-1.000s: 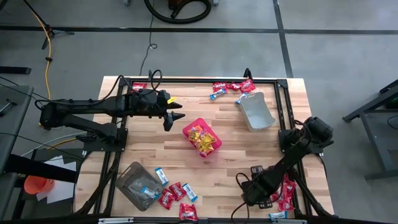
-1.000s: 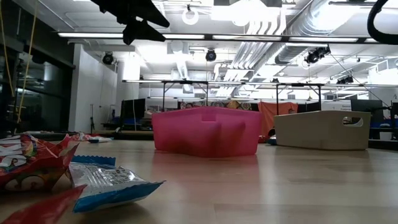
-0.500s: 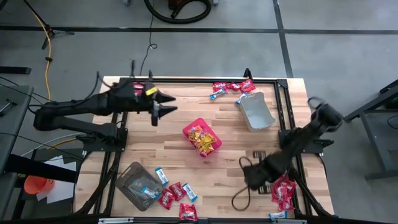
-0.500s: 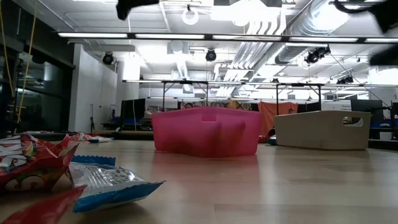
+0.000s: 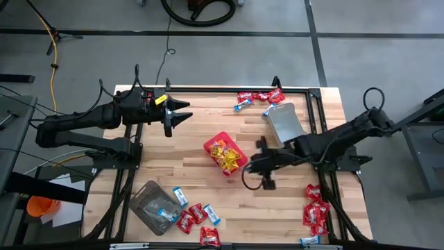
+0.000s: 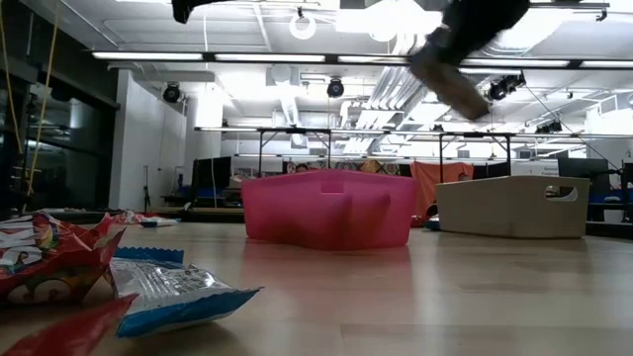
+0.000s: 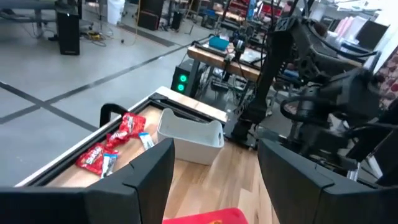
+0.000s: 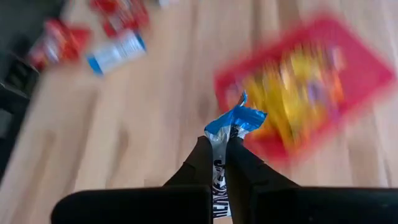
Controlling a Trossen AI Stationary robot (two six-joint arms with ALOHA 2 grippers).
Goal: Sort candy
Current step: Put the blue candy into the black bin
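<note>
A blue-and-white candy packet [image 8: 235, 122] is pinched between the closed fingers of the right gripper [image 8: 216, 160], which is held above the wooden worktop [image 5: 173, 156] just beside the red bin [image 5: 225, 153]; in the high view the right gripper [image 5: 258, 164] is seen between that bin and the grey tub [image 5: 286, 124]. Yellow candy [image 5: 225, 154] is seen lying inside the red bin. Red and blue-and-white packets [image 5: 258, 98] are scattered along the far edge of the worktop beside the grey tub, another cluster [image 5: 196, 217] lies next to the clear tub [image 5: 153, 205] at the near edge, and a group of red packets [image 5: 316, 212] is found at the near right corner. In the low view, red and blue-and-white packets [image 6: 148, 289] are seen close to the camera, with the red bin [image 6: 328, 209] and the grey tub [image 6: 512, 206] farther back. The left gripper [image 5: 179, 115] is held above the far left part of the worktop, its fingers [image 7: 146, 171] spread wide with nothing between them.
</note>
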